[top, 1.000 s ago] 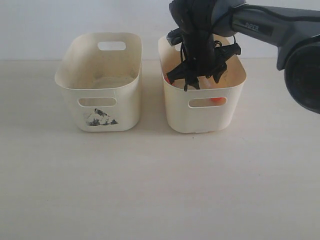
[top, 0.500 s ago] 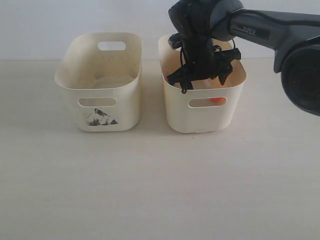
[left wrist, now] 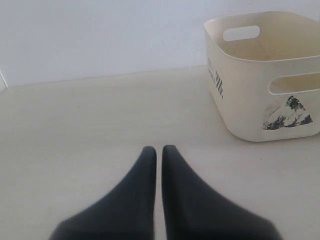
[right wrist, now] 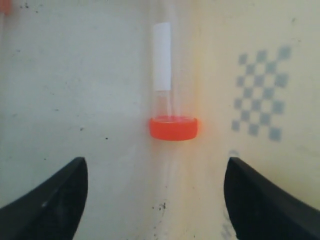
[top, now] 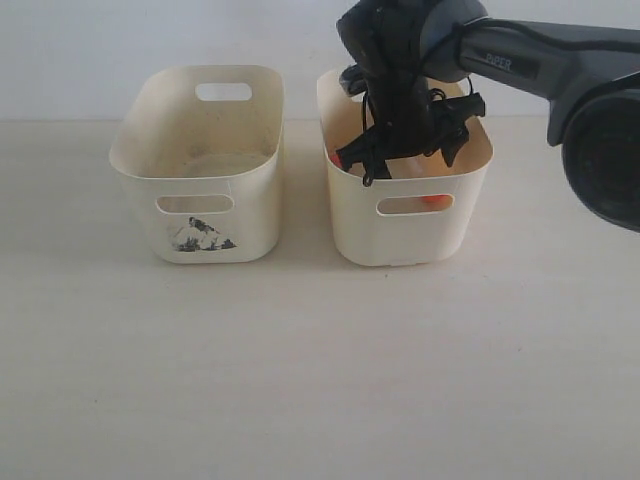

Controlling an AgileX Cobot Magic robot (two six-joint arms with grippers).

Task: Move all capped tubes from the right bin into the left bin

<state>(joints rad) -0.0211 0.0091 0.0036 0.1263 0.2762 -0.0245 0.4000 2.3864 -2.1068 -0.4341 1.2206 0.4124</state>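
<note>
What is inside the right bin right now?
The open right gripper above one orange-capped tube; another orange cap shows at the right bin's left wall. Gripper and walls hide the rest.

Right bin (top: 360, 235), cream, plain front: clear capped tube (right wrist: 169, 107) lies flat on its floor, orange-red cap, white label strip. Left bin (top: 150, 225), smudged front, upright just beside at 9 o'clock.

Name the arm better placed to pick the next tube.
Right. The right gripper hangs open in the right bin, directly over a capped tube; the left gripper is shut, off beside the left bin.
</note>
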